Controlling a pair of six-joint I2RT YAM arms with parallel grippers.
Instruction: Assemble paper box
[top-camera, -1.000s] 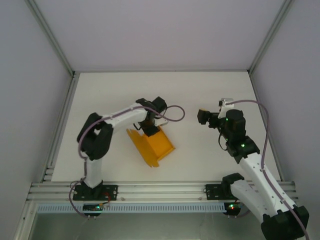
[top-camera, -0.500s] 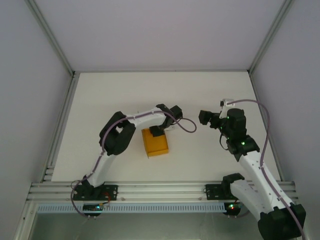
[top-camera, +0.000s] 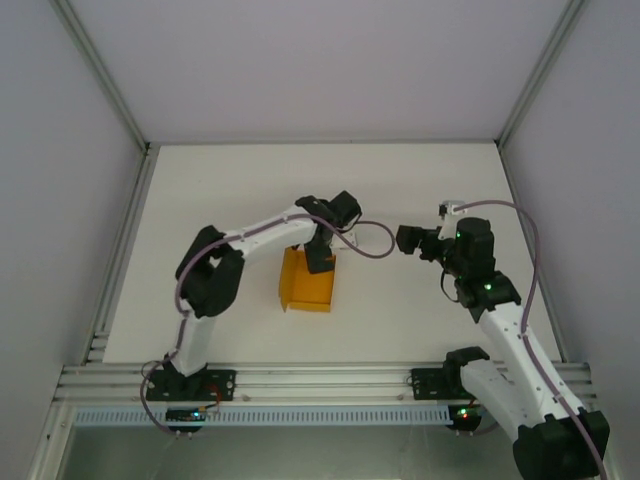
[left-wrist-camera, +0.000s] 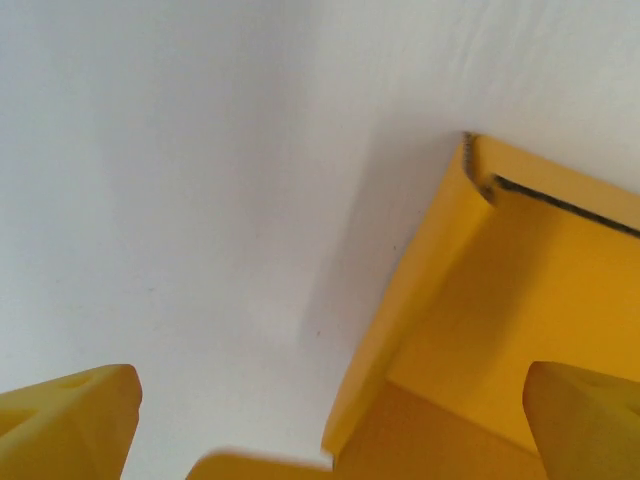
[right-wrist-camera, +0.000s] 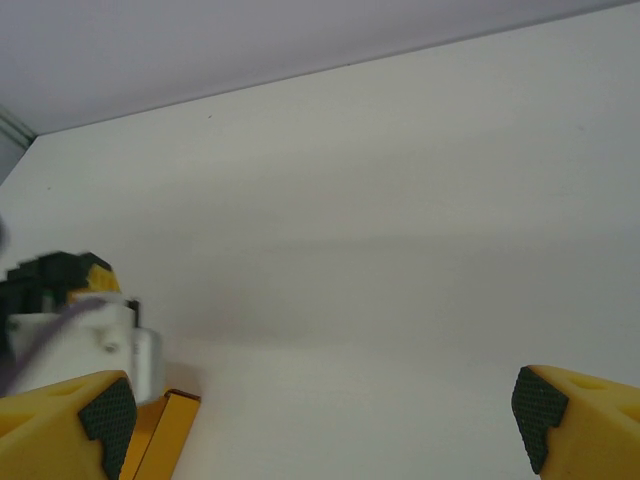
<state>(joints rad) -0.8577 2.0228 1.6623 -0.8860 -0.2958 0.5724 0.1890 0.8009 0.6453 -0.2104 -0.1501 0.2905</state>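
Overhead, the box (top-camera: 305, 285) sat on the white desk (top-camera: 420, 180) just left of the frame's centre. The left end effector (top-camera: 322, 258) hung over its upper right edge. The wrist covered that corner, so I could not tell whether anything touched the card. A cable (top-camera: 365, 245) looped off the wrist toward the right, and a metal rail (top-camera: 320, 380) ran along the bottom.

In the left wrist view the end effector was spread wide, one finger (left-wrist-camera: 70, 420) at the lower left and the other at the lower right, pinching nothing. The box filled the lower right there, cut off by the frame edge.

The right end effector (top-camera: 408, 238) stood right of centre, apart from the box. It was spread too, with bare desk between its fingers. At the lower left of its view the left wrist (right-wrist-camera: 80, 330) hid most of the box, and an orange strip showed beneath it.
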